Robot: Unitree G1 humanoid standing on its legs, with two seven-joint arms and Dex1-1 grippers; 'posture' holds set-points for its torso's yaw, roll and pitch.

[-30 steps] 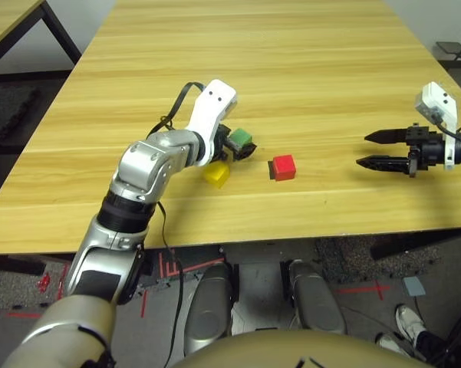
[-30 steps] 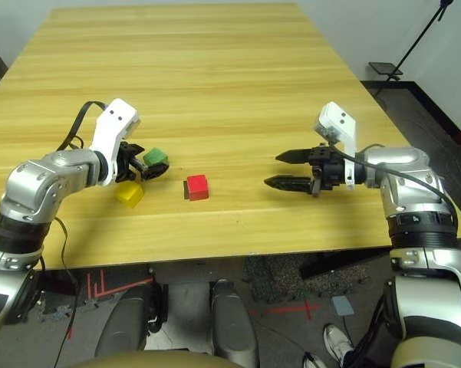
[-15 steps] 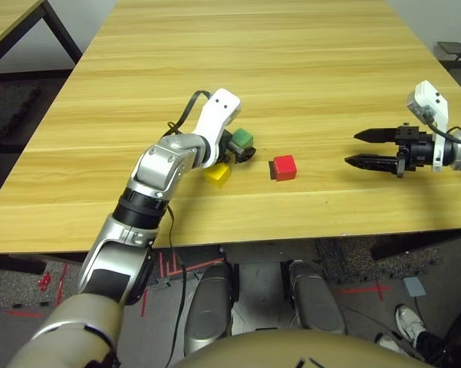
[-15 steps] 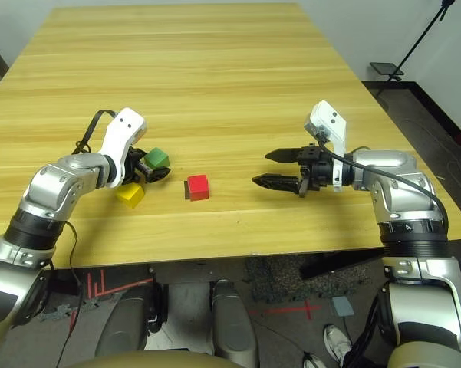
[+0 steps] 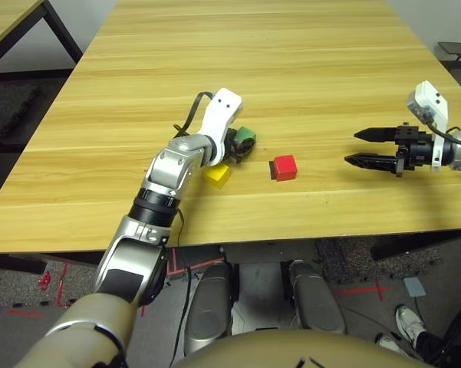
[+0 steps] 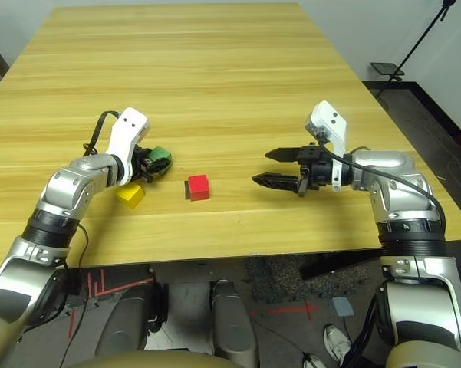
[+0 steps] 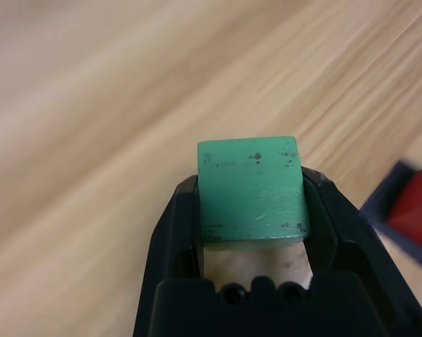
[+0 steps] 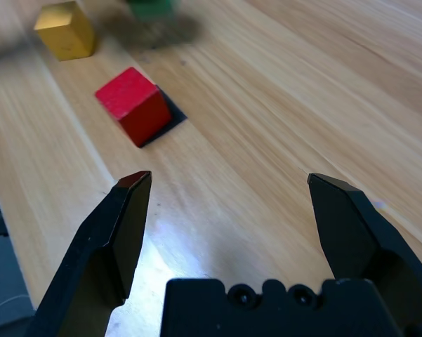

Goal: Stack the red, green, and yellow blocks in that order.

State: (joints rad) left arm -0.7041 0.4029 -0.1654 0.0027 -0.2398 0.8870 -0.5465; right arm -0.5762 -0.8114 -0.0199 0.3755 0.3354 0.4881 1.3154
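**Green block now gripped**

Jaws of the left gripper (image 7: 251, 210), wide apart a second ago, have closed on the green block (image 7: 251, 188), which sits squarely between the fingertips. Just beside them lies the yellow block (image 5: 217, 174); a little beyond, the red block (image 5: 284, 166) rests on its black patch (image 8: 170, 112). With green secured, carrying it onto red looks next. Well apart, the right gripper (image 6: 278, 168) hangs fully open, empty, pointing towards red.

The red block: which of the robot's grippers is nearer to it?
Left. The left gripper, shut on the green block, is close beside the red block; the open right gripper hangs farther off on its other side.
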